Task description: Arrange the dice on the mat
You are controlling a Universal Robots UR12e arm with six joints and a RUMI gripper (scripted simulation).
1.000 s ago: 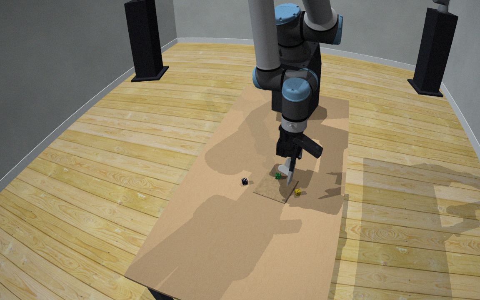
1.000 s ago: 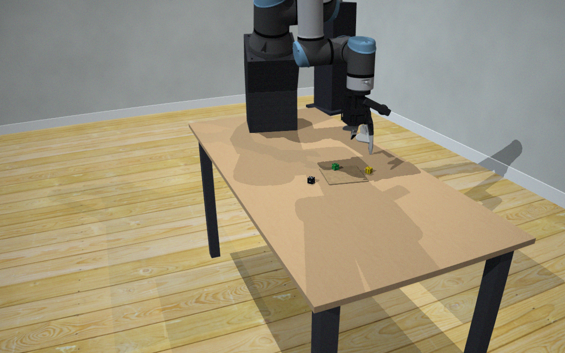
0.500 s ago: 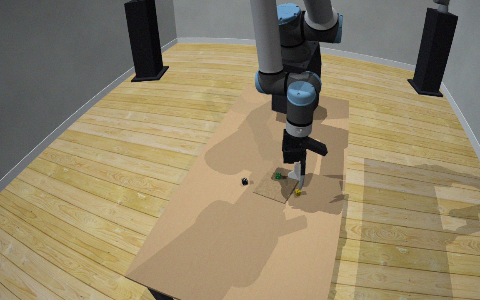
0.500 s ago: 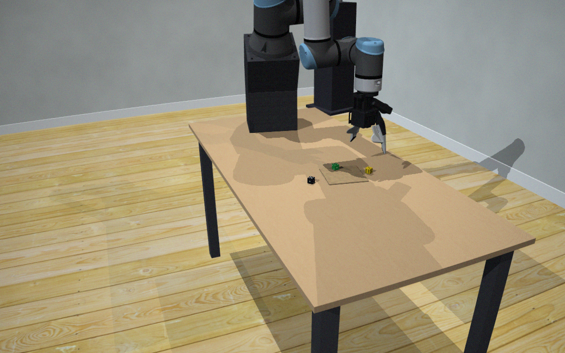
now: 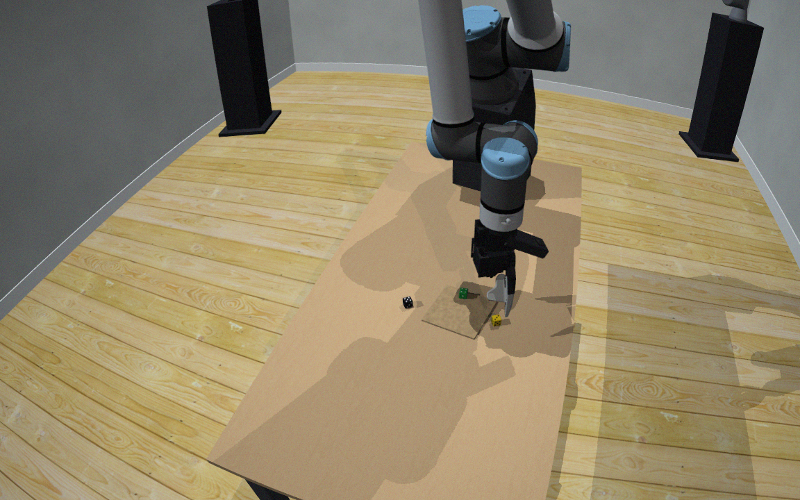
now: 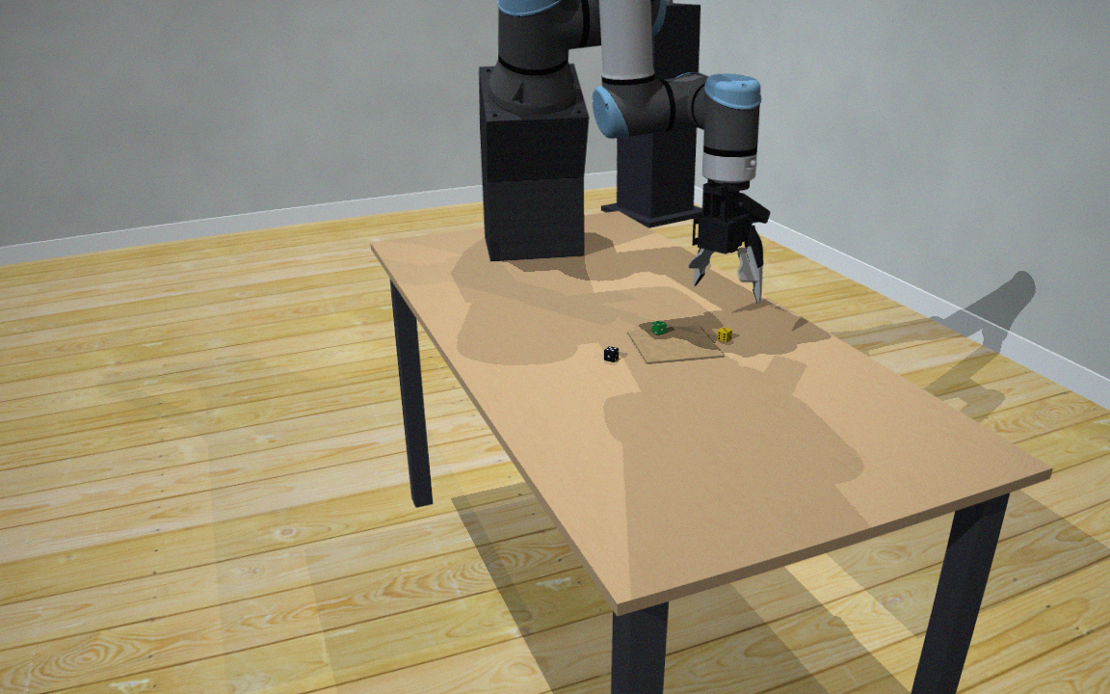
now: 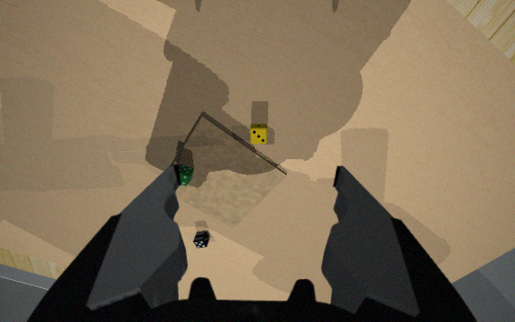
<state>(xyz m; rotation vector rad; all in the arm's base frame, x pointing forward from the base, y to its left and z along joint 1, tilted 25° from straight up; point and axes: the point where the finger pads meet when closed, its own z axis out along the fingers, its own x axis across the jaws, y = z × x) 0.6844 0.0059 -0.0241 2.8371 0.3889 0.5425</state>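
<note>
The yellow die lies flat on the table just off the mat's edge, three pips on top. The green die is at the back part of the mat, partly hidden by a finger in the wrist view. The black die sits on the table off the opposite side. The green and black top numbers are too small to read surely. My gripper is open and empty, well above the table near the yellow die.
The wooden table carries the mat and dice, with broad arm shadows over it. The robot's dark pedestal stands at the table's back end. The table's side edge runs not far beyond the yellow die.
</note>
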